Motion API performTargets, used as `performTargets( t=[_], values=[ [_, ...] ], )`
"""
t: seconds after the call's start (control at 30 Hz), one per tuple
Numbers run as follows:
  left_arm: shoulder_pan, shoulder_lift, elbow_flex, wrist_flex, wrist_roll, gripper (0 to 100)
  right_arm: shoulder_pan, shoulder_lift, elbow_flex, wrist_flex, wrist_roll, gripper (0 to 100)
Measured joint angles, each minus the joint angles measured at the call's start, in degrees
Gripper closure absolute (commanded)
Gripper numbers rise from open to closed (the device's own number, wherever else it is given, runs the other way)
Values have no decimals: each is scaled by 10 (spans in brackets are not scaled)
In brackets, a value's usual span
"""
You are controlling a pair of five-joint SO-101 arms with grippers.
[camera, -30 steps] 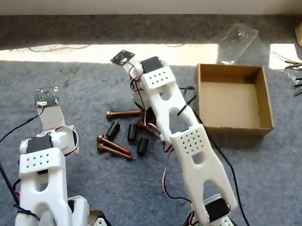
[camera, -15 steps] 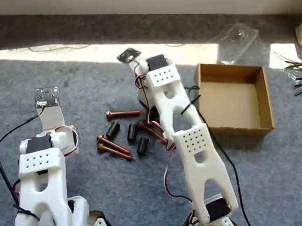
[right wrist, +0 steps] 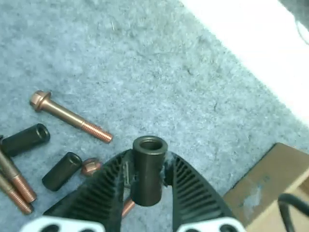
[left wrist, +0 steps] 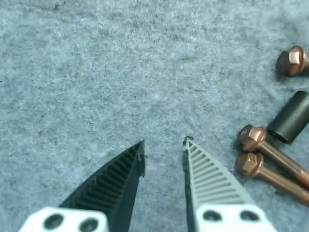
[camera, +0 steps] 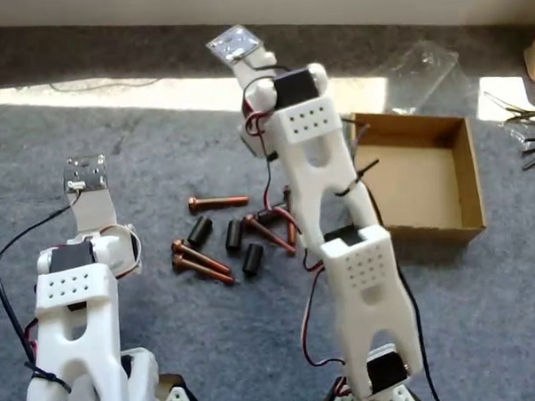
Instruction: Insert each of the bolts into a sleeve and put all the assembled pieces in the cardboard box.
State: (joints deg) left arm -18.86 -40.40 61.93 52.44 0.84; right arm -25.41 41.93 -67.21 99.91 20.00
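Right wrist view: dark, hollow cylindrical sleeve [right wrist: 147,170]

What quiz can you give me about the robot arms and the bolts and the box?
1. True or false: the cardboard box has assembled pieces in it.
2. What is the right gripper holding? A: a bolt. B: a black sleeve. C: nothing.
3. Fill in the gap: the left gripper hovers over the carpet with its fingers ____.

Key:
1. False. The box is empty.
2. B. The black sleeve stands upright between the fingers.
3. Open, with nothing between them.
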Motion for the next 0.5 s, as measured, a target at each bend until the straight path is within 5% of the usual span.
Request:
performTargets(
  t=[0.5],
  values=[
    [19, 4, 18, -33, 0, 867, 0, -451, 383, 0, -1, 994]
  ],
)
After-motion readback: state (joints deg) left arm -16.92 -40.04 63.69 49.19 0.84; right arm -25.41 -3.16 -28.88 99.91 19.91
